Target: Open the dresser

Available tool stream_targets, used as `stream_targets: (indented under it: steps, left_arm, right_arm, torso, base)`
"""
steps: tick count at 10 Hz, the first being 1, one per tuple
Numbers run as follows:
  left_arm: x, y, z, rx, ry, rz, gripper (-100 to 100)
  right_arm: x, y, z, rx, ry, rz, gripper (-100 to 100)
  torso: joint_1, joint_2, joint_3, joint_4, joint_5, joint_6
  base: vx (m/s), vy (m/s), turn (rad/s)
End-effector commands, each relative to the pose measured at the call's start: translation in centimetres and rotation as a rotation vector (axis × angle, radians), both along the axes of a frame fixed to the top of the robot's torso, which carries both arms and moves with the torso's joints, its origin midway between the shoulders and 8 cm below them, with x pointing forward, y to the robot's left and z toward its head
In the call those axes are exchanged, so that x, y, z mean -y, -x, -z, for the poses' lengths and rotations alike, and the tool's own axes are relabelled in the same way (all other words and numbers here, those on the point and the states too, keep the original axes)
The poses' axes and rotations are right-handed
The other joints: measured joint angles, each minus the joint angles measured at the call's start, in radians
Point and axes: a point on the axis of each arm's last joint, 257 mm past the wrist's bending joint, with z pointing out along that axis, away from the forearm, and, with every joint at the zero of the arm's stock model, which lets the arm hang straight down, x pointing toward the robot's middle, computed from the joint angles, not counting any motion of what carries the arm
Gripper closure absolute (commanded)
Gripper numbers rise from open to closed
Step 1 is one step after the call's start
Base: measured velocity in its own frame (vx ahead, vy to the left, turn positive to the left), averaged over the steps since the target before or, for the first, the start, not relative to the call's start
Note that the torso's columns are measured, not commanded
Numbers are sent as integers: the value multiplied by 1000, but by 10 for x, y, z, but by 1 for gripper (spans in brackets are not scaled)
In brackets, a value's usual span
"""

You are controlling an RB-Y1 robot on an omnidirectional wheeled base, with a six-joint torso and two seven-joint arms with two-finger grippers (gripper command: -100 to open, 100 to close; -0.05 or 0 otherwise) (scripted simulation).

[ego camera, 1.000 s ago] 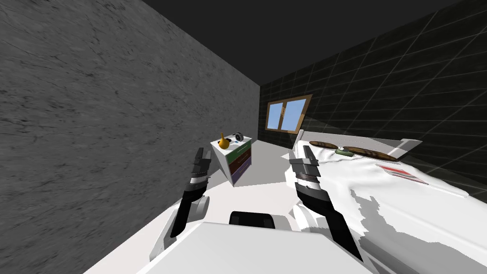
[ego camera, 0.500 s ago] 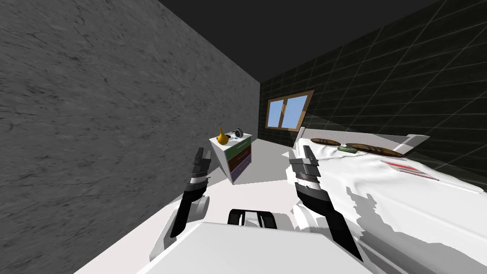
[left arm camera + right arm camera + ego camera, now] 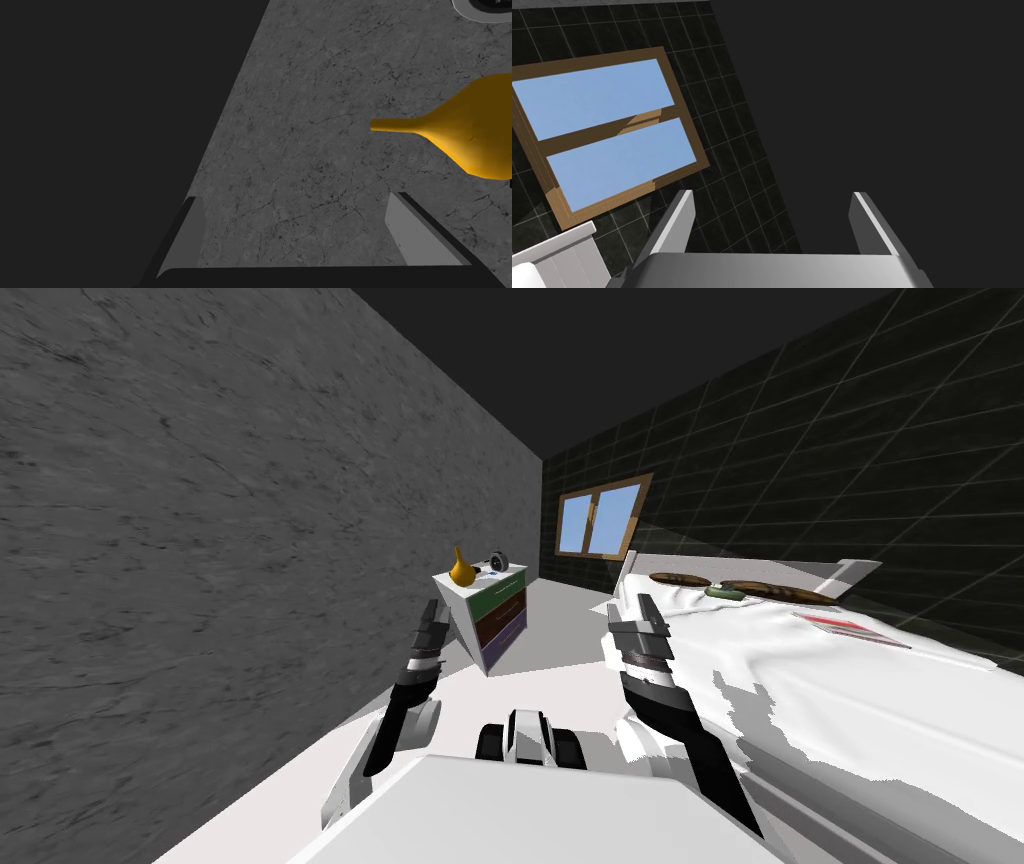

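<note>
The dresser [image 3: 497, 618] stands ahead against the grey wall, small, with a white top and green, brown and purple drawer fronts, all shut. An orange vase [image 3: 461, 569] and a small clock [image 3: 498, 560] sit on its top. My left gripper [image 3: 434, 618] is raised in front of me, open and short of the dresser. In the left wrist view its fingers [image 3: 186, 235] stand wide apart with nothing between them, and the orange vase [image 3: 465, 130] shows beyond them against the wall. My right gripper [image 3: 640, 616] is raised near the bed's edge, open [image 3: 772, 220] and holding nothing.
A large white bed [image 3: 820, 688] with pillows and a book takes up the right side. The grey wall [image 3: 200, 538] runs close along my left. A narrow strip of white floor [image 3: 545, 656] leads between them to the dresser. A window [image 3: 600, 520] is in the far wall.
My whole view has shifted a little as my base turned; the wheel under my chest has swung round. Both arms keep their raised pose with open fingers.
</note>
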Motion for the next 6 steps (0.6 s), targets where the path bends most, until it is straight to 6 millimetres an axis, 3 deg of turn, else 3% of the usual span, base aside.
stream_targets:
  steps: [1,6]
  left_arm:
    - [9,-18,19,-60,-7,27,-100]
    - [25,-50,63,-184,-4,70,-100]
  right_arm:
    - [0,0,0,0,0,0,0]
    - [0,0,0,0,0,0,0]
  torso:
    - [-1,1,0,1,0,0]
    - [-3,5,1,2,-1,0]
  base:
    - [104,66,-82]
    - [77,59,-114]
